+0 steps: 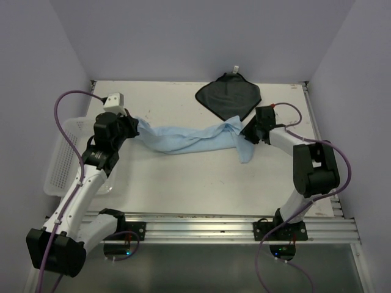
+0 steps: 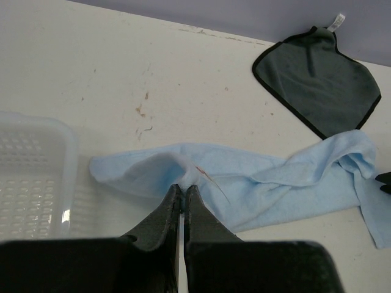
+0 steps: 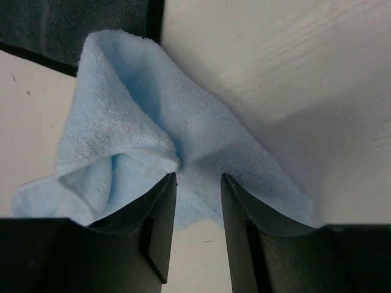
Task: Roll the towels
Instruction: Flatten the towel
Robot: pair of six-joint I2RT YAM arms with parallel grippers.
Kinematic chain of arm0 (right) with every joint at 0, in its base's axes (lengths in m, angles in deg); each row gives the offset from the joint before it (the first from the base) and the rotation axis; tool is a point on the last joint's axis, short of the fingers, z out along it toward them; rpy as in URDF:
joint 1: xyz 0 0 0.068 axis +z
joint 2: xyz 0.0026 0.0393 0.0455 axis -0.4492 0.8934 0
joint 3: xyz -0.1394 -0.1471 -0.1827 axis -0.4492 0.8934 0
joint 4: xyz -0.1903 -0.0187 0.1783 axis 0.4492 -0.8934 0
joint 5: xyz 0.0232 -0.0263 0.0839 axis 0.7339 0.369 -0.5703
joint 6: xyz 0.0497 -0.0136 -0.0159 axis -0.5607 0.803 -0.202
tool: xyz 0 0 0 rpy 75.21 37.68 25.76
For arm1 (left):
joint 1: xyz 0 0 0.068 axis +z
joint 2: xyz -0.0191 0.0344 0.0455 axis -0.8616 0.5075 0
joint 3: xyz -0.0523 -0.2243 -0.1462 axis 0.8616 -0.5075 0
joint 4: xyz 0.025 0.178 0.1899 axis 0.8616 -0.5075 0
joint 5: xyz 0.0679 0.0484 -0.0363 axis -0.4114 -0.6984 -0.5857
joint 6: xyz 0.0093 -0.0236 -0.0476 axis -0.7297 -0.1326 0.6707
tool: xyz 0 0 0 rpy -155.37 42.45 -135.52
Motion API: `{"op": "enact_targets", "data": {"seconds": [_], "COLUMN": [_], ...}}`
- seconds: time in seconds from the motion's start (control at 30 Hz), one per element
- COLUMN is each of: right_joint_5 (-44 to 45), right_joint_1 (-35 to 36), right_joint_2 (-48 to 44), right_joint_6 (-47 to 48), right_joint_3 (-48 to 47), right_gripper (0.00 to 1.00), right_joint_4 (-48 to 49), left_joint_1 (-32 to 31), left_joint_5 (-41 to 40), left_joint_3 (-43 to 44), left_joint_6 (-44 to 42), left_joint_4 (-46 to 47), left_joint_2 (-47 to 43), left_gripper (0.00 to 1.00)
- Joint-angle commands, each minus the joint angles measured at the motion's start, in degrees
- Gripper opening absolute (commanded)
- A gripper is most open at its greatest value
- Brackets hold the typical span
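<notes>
The light blue towel (image 1: 189, 137) lies stretched into a crumpled band across the middle of the table. My left gripper (image 2: 183, 188) is shut on a pinch of its left part (image 2: 275, 183), near the basket. My right gripper (image 3: 198, 178) is at the towel's right end (image 3: 134, 122). Its jaws stand apart, with a folded edge of blue cloth lying at and between the fingertips. The dark grey towel (image 1: 229, 96) lies flat at the back of the table, its white tag pointing to the wall, untouched. In the top view the left gripper (image 1: 135, 126) and right gripper (image 1: 247, 133) are at opposite ends.
A white mesh basket (image 1: 61, 160) sits at the table's left edge, just beside my left arm; its rim (image 2: 36, 177) shows in the left wrist view. The dark towel's corner (image 3: 79, 24) lies just beyond the blue towel's right end. Walls enclose the table on three sides.
</notes>
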Motion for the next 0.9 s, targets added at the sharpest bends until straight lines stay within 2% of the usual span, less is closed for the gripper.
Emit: {"op": "enact_targets", "data": {"seconds": [0.0,0.37,0.5,0.6,0.63,0.67,0.83,0.87], "right_joint_5": [-2.4,-4.8,-4.2,-3.0,-2.3,-2.2,-1.5,1.1], "right_joint_1": [-0.2,-0.2,-0.2,-0.2,-0.1,-0.1,0.3,0.6], "right_joint_2": [1.7,9.7,9.2,7.0,6.4,6.1,2.1,1.2], "right_joint_6": [1.3,2.8,3.8,5.6,7.0,7.9,17.7,19.7], "right_joint_3": [-3.6,-8.8,-9.6,-11.1,-12.5,-13.4,-20.6,-21.7], "right_gripper": [0.39,0.36,0.24,0.11,0.03,0.0,0.0,0.0], "right_joint_4": [3.7,3.8,3.1,0.7,-0.5,-3.1,-13.2,-16.5], "left_joint_1": [0.3,0.3,0.3,0.4,0.4,0.4,0.4,0.4], "left_joint_5": [1.9,3.2,3.3,3.2,3.3,3.4,3.6,3.3], "left_joint_3": [-0.1,0.4,0.5,0.5,0.5,0.6,0.6,0.6], "left_joint_6": [-1.0,-1.1,-1.2,-1.3,-1.3,-1.3,-1.3,-1.3], "left_joint_4": [3.1,2.9,2.9,2.9,2.9,3.0,3.1,3.1], "left_joint_2": [-0.5,0.4,0.6,0.6,0.6,0.5,0.1,0.1], "left_gripper": [0.0,0.0,0.0,0.0,0.0,0.0,0.0,0.0]}}
